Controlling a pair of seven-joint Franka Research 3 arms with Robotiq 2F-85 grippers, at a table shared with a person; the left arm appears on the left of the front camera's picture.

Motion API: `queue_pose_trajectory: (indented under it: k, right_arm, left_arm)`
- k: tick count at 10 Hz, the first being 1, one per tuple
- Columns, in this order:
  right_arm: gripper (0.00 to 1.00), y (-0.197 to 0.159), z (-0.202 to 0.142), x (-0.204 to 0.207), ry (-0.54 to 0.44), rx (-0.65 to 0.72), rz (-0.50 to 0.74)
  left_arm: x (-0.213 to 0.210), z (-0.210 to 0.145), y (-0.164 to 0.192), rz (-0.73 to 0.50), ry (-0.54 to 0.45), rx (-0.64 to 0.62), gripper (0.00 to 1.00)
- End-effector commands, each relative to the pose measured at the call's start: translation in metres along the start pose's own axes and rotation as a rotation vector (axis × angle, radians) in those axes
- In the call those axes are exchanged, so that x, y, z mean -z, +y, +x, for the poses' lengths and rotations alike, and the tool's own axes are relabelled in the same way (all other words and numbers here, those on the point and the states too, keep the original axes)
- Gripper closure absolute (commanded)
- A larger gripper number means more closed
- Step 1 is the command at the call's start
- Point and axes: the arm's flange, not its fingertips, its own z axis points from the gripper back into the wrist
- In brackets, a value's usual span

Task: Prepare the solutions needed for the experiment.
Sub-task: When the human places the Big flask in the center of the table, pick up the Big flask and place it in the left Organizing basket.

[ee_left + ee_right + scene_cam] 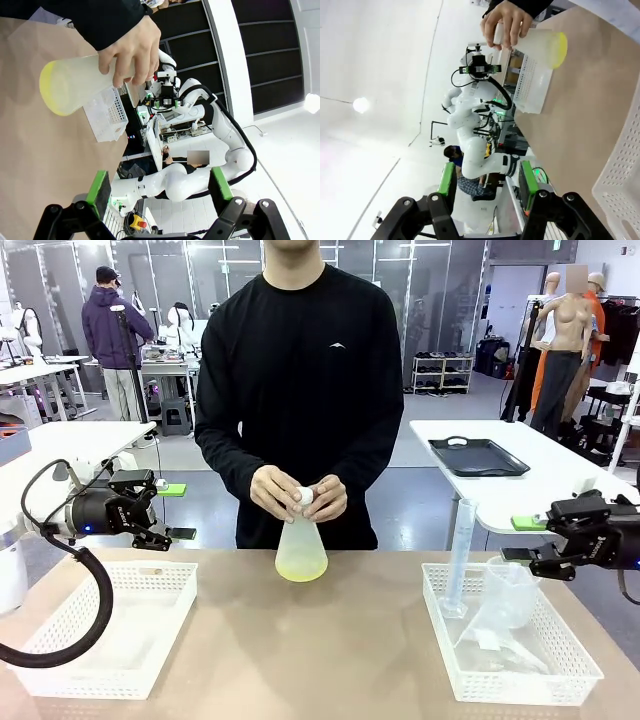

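Starting from the solutions (pixel 300 569), we see a shallow pale yellow-green layer at the bottom of a frosted conical flask (pixel 301 540). The flask is upright near the far edge of the counter (pixel 330 660), between the two baskets, and we cannot tell whether its base rests on the surface or is held just above it. The person opposite us has one hand (pixel 272 490) and the other hand (pixel 328 500) closed around the flask's neck, with a small white cap (pixel 304 497) between the fingers. We cannot tell whether the cap is going on or coming off.

To our right, a white basket (pixel 575 665) holds an upright graduated cylinder (pixel 461 550), which looks empty, beside other clear ware that we cannot make out. To our left, a second white basket (pixel 60 660) lies below the left arm (pixel 95 512).

The left jaws hang above the far edge of that basket, spread apart with nothing between the green pads (pixel 98 192). The right jaws hover over the far corner of the right basket, likewise spread and empty, pads (pixel 447 182) well apart.

We judge the work to be partly done: some liquid is in the flask and the person is handling it. The cylinder looks unused, and neither arm has taken hold of anything
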Motion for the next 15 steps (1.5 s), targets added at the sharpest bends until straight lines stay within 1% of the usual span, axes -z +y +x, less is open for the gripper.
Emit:
queue_pose_trajectory:
  k: [1, 3, 4, 5, 13, 15]
  right_arm:
    - [0.36, 0.0011, 0.0103, 0.0010, 0.011, 0.004, 0.005]
    - [0.36, 0.0023, 0.0106, 0.0051, -0.001, 0.014, -0.025]
    - [0.36, 0.0036, 0.0090, 0.0094, -0.011, 0.025, -0.075]
    - [0.36, -0.0030, 0.0075, 0.0025, 0.016, 0.005, -0.004]
    - [0.36, -0.0030, 0.0075, 0.0025, 0.016, 0.005, -0.004]
    - [0.36, -0.0030, 0.0075, 0.0025, 0.016, 0.005, -0.004]
  left_arm:
    - [0.0005, 0.0008, -0.0007, 0.000, 0.000, -0.001, 0.00]
    - [0.0005, 0.0008, -0.0007, 0.000, 0.000, -0.001, 0.00]
    - [0.0005, 0.0008, -0.0007, 0.000, 0.000, -0.001, 0.00]
    - [0.0005, 0.0008, -0.0007, 0.000, 0.000, -0.001, 0.00]
    - [0.0000, 0.0000, 0.0000, 0.000, 0.000, 0.000, 0.00]
    - [0.0043, 0.0012, -0.0080, 0.038, -0.017, 0.053, 0.00]
